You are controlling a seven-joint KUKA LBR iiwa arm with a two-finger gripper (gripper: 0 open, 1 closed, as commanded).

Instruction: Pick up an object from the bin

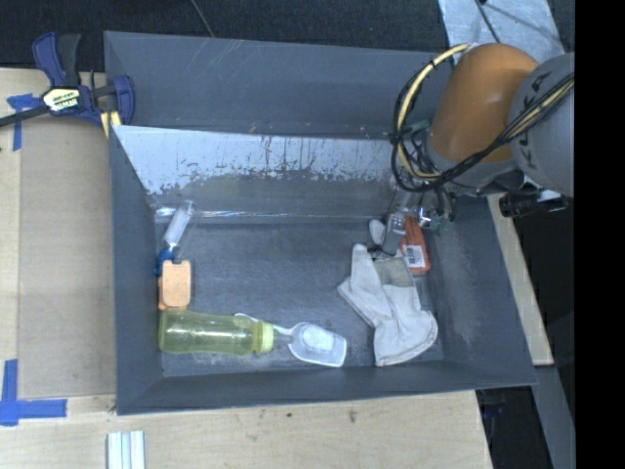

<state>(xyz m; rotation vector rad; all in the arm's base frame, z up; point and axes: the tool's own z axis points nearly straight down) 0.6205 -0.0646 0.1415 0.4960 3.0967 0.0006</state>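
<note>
Camera view: gripper [395, 234] is low at the right side of the bin [293, 96], close to the foot of the back wall. A small red item [416, 252] with a white label sits right against it, just above the top edge of the white cloth [393, 313]. I can't tell whether the gripper is spread or closed, or whether the red item is in its grip or only beside it. My guess is the red item is the target. Risks from here: the cloth lies touching or nearly touching the red item, so a closing grip could pinch a fold and drag the cloth up too. The item also looks slim and sits near the right wall, so it could slip out and wedge there. Bottle [210, 335], scoop [317, 343] and sponge [176, 283] lie well apart on the left, no concern.
</note>
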